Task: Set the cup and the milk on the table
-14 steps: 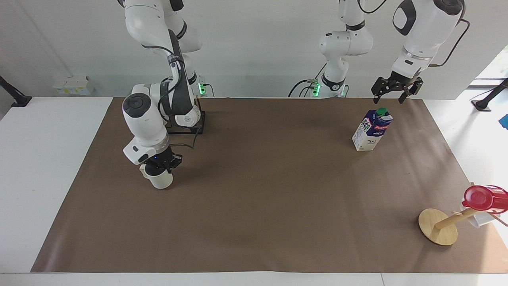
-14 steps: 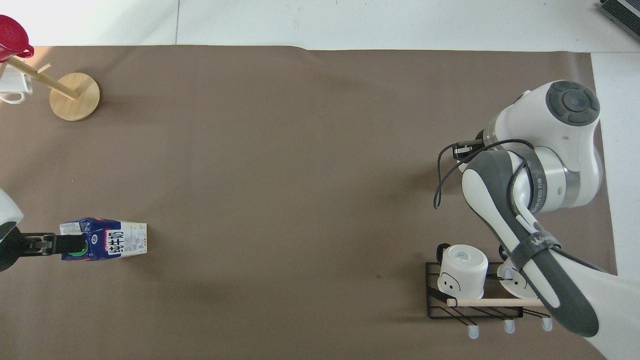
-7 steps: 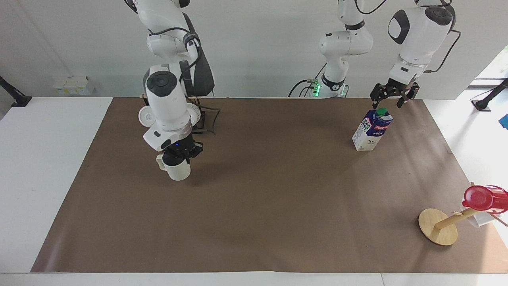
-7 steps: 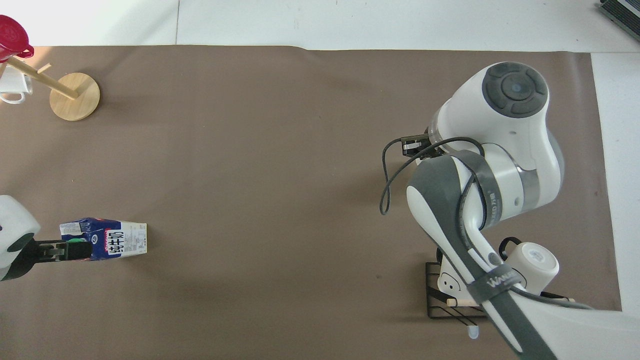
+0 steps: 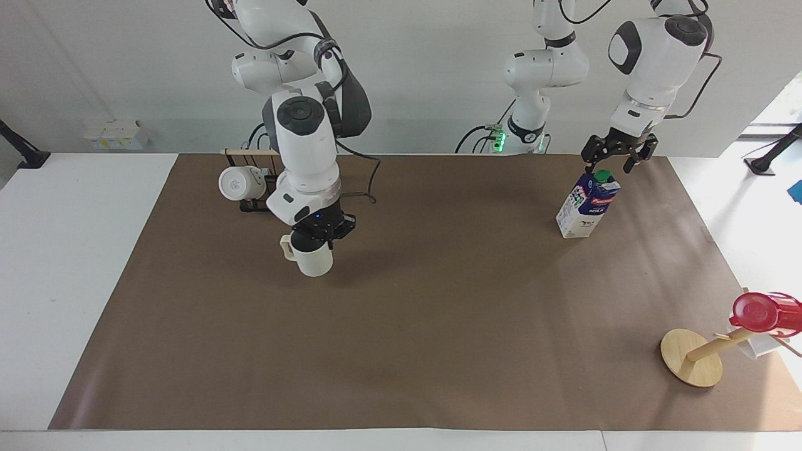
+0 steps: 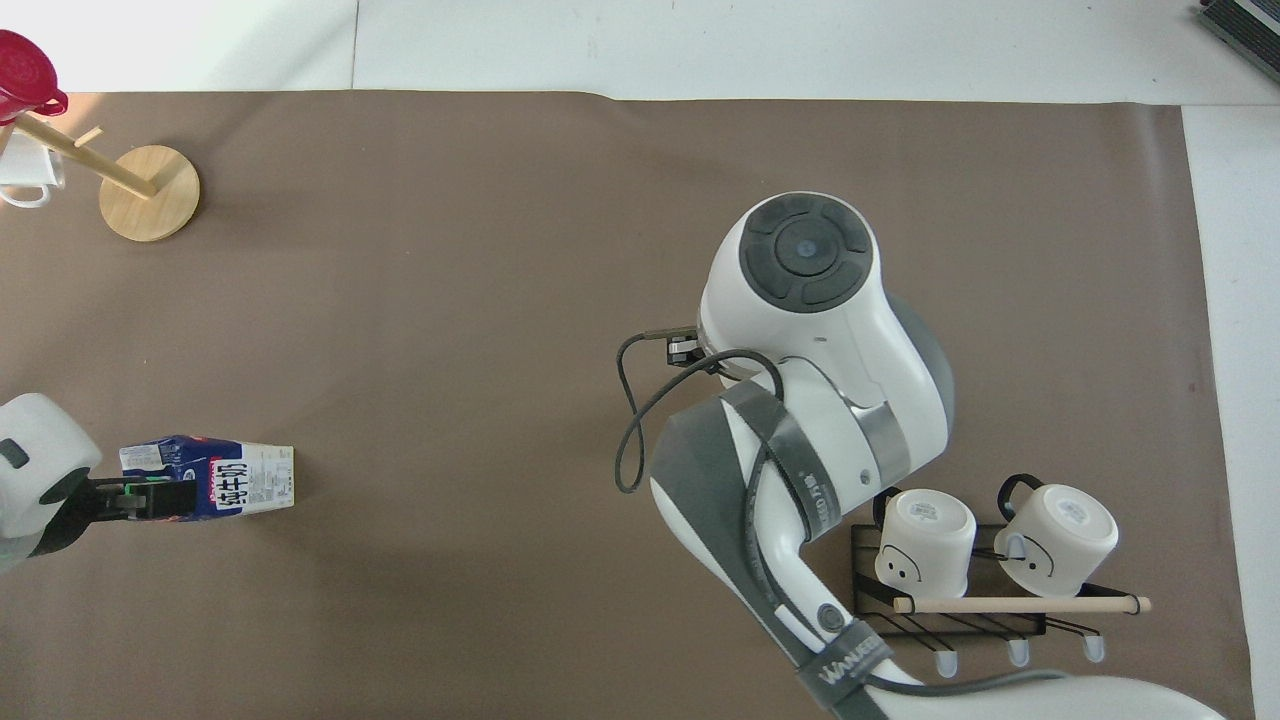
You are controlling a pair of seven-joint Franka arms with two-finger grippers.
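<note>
Gripping the small cream-white ribbed cup [image 5: 311,259] by its rim, our right pincer [image 5: 319,233] holds it upright over the brown paper of the wide white surface [image 5: 75,250]. Our left pincer [image 5: 617,153], fingers spread, hangs over the tall white-and-blue milk carton [image 5: 587,205], around its green cap.

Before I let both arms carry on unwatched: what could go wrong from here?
1. The right gripper holds the cup by its rim, above the paper; a loose grip or early release could drop or tip it.
2. The left gripper hangs open just above the milk, a tall carton; a finger catching the cap could topple it.
</note>
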